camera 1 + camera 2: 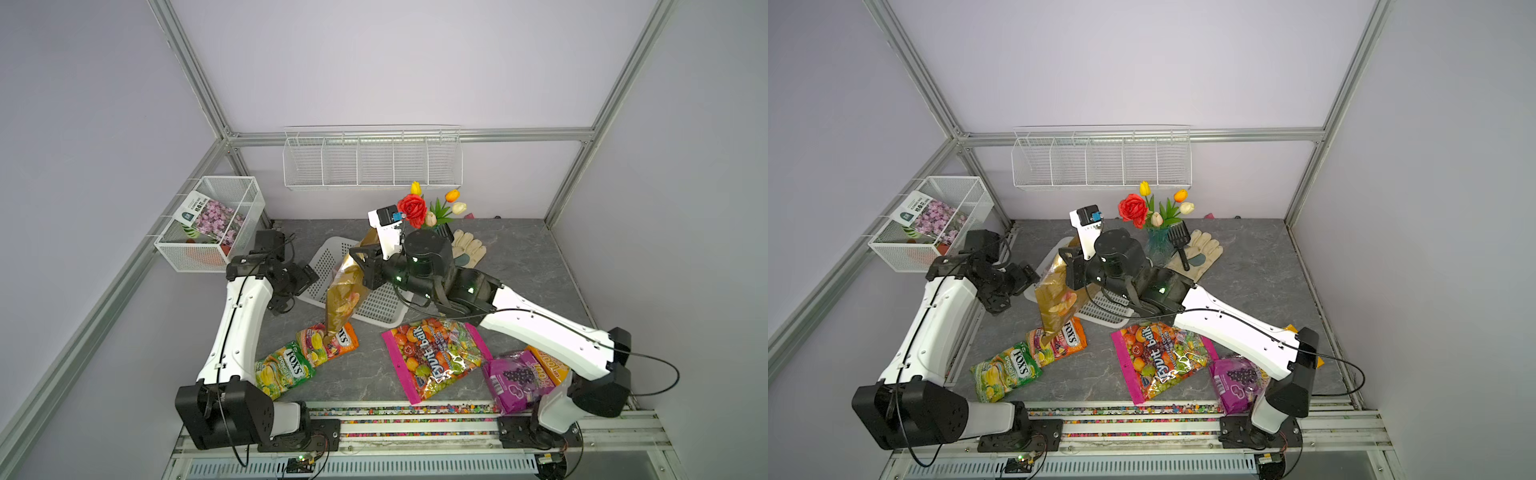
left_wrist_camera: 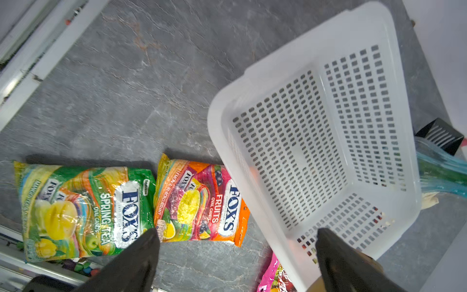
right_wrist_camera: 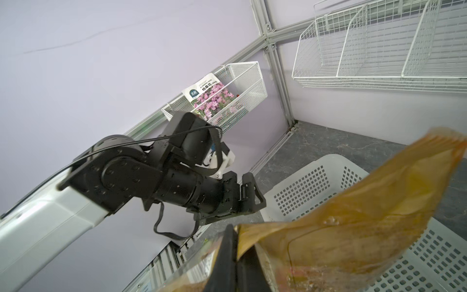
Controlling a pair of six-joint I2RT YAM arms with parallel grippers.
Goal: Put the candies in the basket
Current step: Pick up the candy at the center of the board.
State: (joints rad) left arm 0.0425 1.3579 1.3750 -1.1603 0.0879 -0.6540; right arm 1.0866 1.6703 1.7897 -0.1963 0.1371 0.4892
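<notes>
**Red-gold bag lifted over basket; five bags on tabletop**

- Right gripper (image 1: 368, 270): jaws clamped on one side edge of the red-gold fruit bag (image 1: 345, 291). The bag hangs long and slack from the pinch. Its lower end dangles past the basket's front rim, over the orange FOX'S bag (image 1: 332, 343). It probably needs carrying toward the back edge before release, or it will drape over the rim.
- Basket (image 1: 326, 259): left of centre on the tabletop (image 1: 540, 270), toward the back edge, with nothing in it.
- Left gripper (image 2: 236, 232): fingers spread wide, holding nothing, just beside the basket's left rim. Likely kept clear of the drop.
- Near the front edge: green FOX'S bag (image 1: 282, 368) and pink-edged bag (image 1: 436, 357). Toward the front right corner: purple grape bag (image 1: 515, 380) and mango bag (image 1: 544, 363), partly under the right arm.
</notes>
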